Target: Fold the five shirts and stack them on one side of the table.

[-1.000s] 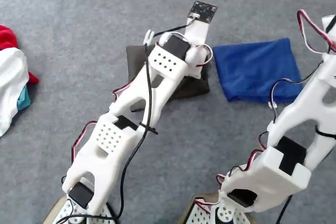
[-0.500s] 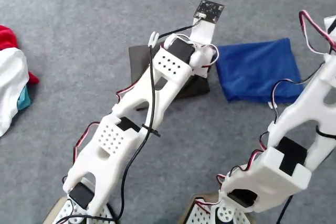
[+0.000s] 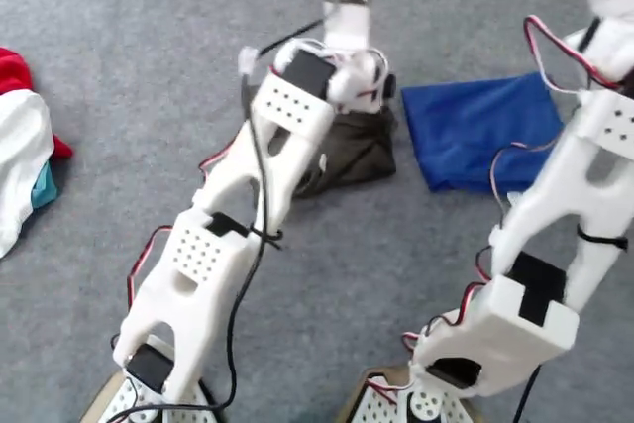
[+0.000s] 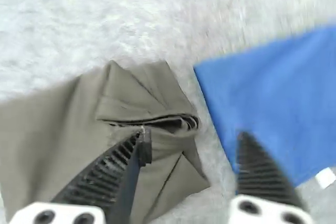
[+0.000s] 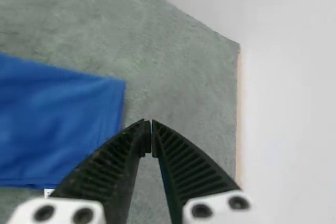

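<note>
A dark olive shirt (image 3: 349, 151) lies partly folded and rumpled at the table's middle, with a layered fold (image 4: 157, 121) showing in the left wrist view. My left gripper (image 4: 191, 139) hovers open above its edge, one finger over the olive cloth and the other over the folded blue shirt (image 4: 273, 98). That blue shirt (image 3: 482, 131) lies flat just right of the olive one. My right gripper (image 5: 147, 127) is shut on nothing, high above the blue shirt's (image 5: 52, 119) far corner.
A heap of red, white and teal shirts (image 3: 22, 151) sits at the left edge. The table's right edge (image 5: 237, 108) runs close to the blue shirt. The right arm (image 3: 584, 165) stands tall at the right.
The left arm's wrist has swung up and toward the far side, and the olive shirt is now bunched rather than flat. The right arm has shifted slightly left.
</note>
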Controlling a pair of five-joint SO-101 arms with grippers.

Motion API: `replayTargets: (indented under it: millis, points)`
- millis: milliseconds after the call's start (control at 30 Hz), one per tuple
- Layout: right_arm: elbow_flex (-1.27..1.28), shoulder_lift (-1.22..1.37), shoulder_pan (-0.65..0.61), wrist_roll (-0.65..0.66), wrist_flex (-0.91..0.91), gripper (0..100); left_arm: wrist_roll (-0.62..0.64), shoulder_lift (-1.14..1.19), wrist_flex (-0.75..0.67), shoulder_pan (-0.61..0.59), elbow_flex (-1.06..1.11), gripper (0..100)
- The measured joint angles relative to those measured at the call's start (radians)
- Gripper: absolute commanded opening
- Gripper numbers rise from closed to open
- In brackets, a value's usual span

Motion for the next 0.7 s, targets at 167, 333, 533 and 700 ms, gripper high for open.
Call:
replayTargets:
  millis: [167, 333, 533, 700]
  points:
    - [0.041, 0.000, -0.081, 0.003, 0.000, 1.5, 0.034, 0.000, 0.106, -0.104, -0.147, 18]
    - [0.123, 0.054, -0.247, 0.003, -0.058, 1.5, 0.037, 0.086, 0.164, -0.333, -0.083, 4]
    - [0.107, 0.325, -0.540, -0.204, -0.083, 1.5, 0.041, 0.319, -0.014, -0.612, 0.054, 3]
    - [-0.106, 0.651, -0.680, -0.410, -0.060, 1.5, 0.040, 0.390, -0.068, -0.747, -0.048, 3]
